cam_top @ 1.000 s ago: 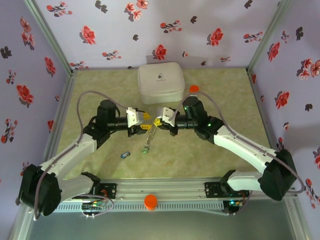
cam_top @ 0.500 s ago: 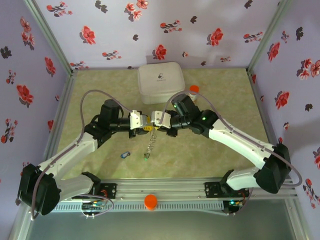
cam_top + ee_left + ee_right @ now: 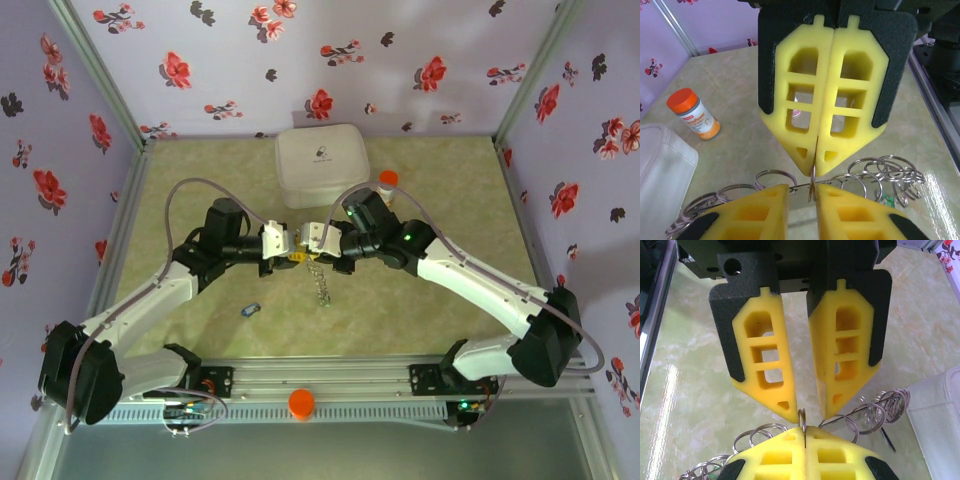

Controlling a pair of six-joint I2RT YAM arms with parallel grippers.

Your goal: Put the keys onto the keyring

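Observation:
The keyring [image 3: 322, 285] is a floppy chain of thin grey metal rings hanging between both grippers above the table's middle. My right gripper [image 3: 310, 244] is shut on one small ring [image 3: 801, 416] of it, seen edge-on. My left gripper [image 3: 291, 250] faces it tip to tip, open, with that same ring [image 3: 811, 180] standing in the gap between its fingers, unclamped. More rings spread to both sides, and a green tag [image 3: 888, 201] shows under the right-hand bunch. A small blue-headed key [image 3: 250, 309] lies alone on the table, near and left of the grippers.
A white square case [image 3: 321, 165] sits at the back centre, just behind the grippers. An orange-capped pill bottle [image 3: 386, 182] stands to its right. An orange cap [image 3: 301, 403] rests on the front rail. Flowered walls close in the table's sides.
The hanging chain has swung right and up, from near the blue key to under the right gripper. Both grippers hold almost the same tip-to-tip spot as half a second ago.

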